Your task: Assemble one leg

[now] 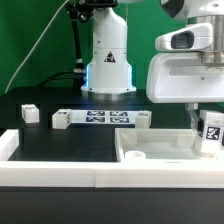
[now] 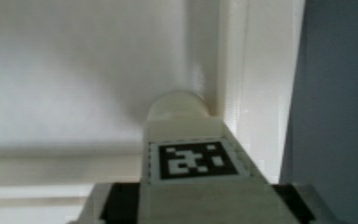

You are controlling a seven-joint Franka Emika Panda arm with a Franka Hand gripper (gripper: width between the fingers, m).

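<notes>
robot base (image 1: pixel 108 60): upper centre of the exterior frame, at the back of the table (image 1: pixel 50 135).
marker board (image 1: pixel 97 118): mid-frame, in front of the base.
far block (image 1: pixel 30 113): left of the frame, apart from the board.
end blocks: one block (image 1: pixel 60 120) just beside the board's left end, another block (image 1: pixel 143 119) just beside its right end.
panel (image 1: pixel 127 148): lower right, in front of the board.
leg (image 1: pixel 211 130): right edge, between the claw (image 1: pixel 208 118) fingers, over the panel's right part.
rail (image 1: pixel 60 178): along the frame's bottom, in front of everything.

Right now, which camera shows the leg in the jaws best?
The wrist view: the leg is large and centred, its tag crisp. In the exterior view the leg is small, at that view's right edge, only its tagged side clear.
</notes>
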